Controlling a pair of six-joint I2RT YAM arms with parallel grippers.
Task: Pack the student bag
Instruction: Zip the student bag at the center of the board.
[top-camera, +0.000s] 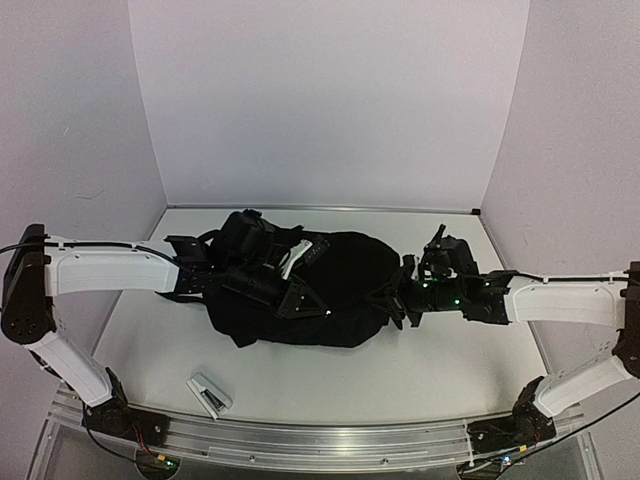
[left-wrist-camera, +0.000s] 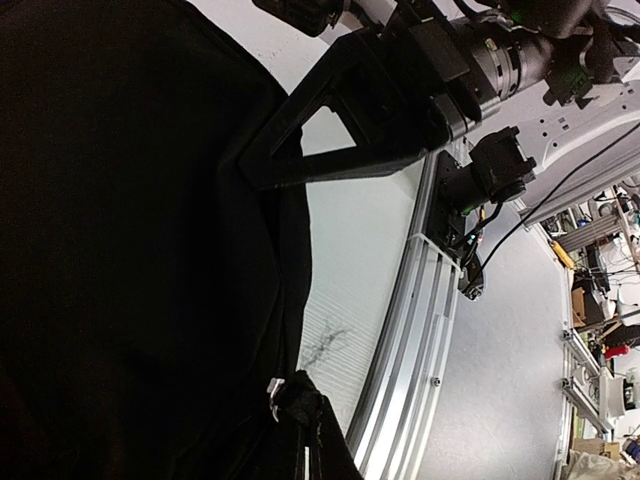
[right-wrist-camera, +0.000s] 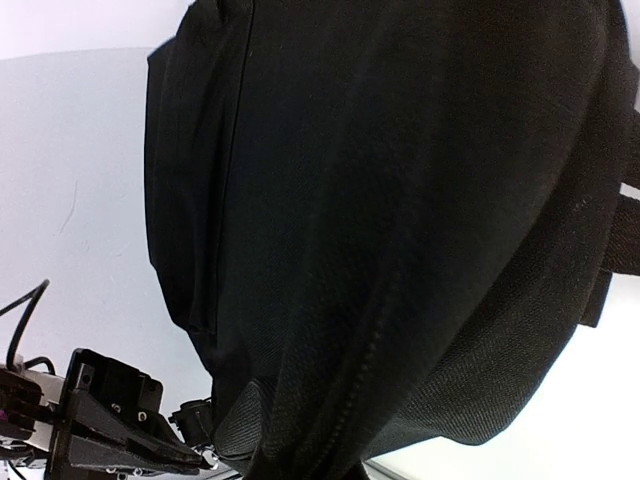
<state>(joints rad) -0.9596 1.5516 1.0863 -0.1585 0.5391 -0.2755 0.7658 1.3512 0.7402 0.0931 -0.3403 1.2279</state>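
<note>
The student bag (top-camera: 340, 270) lies on its side in the middle of the table (top-camera: 150, 340), long way left to right, a black heap with straps bunched at its far left end. My right claw (top-camera: 402, 300) is at the bag's right end, pressed together on a fold of the black fabric. From my right wrist I see hardly anything of this claw's fingers, because the bag covers them. My left claw (top-camera: 305, 303) sits on the near side of the bag's top, left of the middle, and is pressed together. The fabric fills the left half of my left wrist's view, so I cannot tell whether any of it is caught between the tips. The two claws are near each other but apart, with the bag's bulge between them. A small white-and-grey object (top-camera: 210, 395) lies alone on the table near the left front, just beside the metal rail (top-camera: 300, 440) along the near edge.
</note>
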